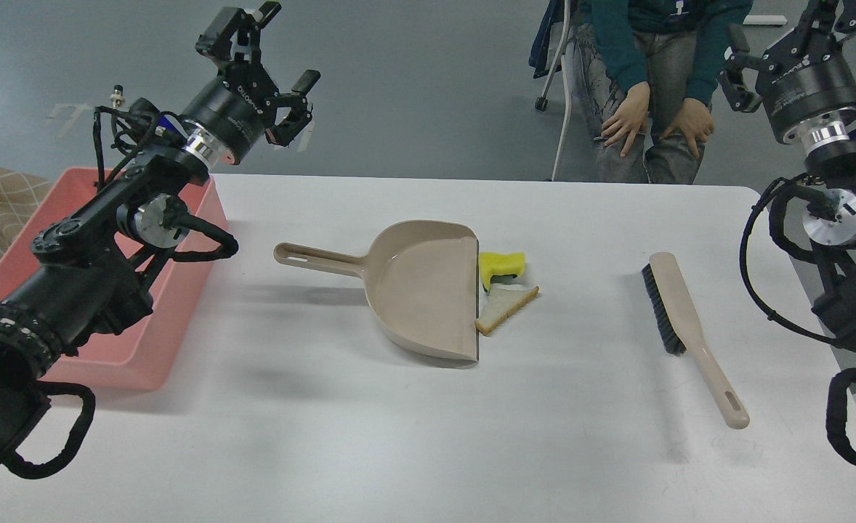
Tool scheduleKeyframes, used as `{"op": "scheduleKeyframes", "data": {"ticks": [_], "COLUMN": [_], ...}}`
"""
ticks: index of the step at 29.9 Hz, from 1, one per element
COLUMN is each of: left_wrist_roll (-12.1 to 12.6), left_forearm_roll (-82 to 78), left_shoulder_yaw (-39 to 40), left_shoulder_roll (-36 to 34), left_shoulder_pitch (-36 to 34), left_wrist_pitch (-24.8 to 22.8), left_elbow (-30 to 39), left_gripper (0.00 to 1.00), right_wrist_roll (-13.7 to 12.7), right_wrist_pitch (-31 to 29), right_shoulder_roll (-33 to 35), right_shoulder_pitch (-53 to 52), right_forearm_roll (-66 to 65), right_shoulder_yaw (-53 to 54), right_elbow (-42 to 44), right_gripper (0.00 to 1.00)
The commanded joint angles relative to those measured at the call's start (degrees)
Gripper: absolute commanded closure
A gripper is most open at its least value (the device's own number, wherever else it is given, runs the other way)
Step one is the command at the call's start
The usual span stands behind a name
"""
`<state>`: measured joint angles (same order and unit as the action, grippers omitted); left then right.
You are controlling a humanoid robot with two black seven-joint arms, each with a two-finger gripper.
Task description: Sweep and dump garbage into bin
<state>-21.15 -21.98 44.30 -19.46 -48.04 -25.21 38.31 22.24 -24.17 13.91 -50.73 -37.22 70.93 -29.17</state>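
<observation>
Nearest the camera, the thick black lower part of the left arm fills the bottom left corner. At its far end the left gripper (275,65) is held high above the desk's far left corner with its fingers spread apart and nothing between them. The right gripper (798,36) is raised past the far right corner; it is partly cut off by the top edge, one finger is seen splayed wide, and nothing is held.

The pink bin (181,290) is placed at the left edge of the desk (326,436), its long axis running from near to far; much of it is hidden behind the left arm. The dustpan (413,290) lies near the middle, its handle pointing left toward the bin and its open mouth facing right. Just beside that mouth the yellow sponge (502,265) is seen, with the bread slice (506,305) touching it on the near side, one corner reaching the pan's lip. Both pieces lie well below and apart from either gripper. The brush (689,327) lies further right, handle toward the near edge, bristles facing left.

A seated person (653,87) is partly visible beyond the far edge.
</observation>
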Motion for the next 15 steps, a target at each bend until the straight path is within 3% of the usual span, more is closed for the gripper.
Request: {"op": "scheduleKeyframes", "data": {"ticks": [1,15], "left_wrist_roll": [0.0,-1.2], "left_forearm_roll": [0.0,0.3], "left_shoulder_yaw": [0.0,0.0], "left_shoulder_roll": [1.6,0.6], "left_shoulder_pitch": [0.2,-0.7], "left_wrist_pitch": [0.9,0.7], "left_elbow": [-0.5,-1.7], "left_gripper": [0.02,0.02], "right_wrist_roll": [0.1,-0.2], "right_wrist_pitch": [0.1,0.1], "right_shoulder_roll": [0.7,3.1], "right_shoulder_pitch": [0.4,0.5], "right_forearm_roll": [0.8,2.8], "right_shoulder_yaw": [0.3,-0.4], "right_elbow": [0.0,-0.3], "right_gripper": [0.0,0.0]}}
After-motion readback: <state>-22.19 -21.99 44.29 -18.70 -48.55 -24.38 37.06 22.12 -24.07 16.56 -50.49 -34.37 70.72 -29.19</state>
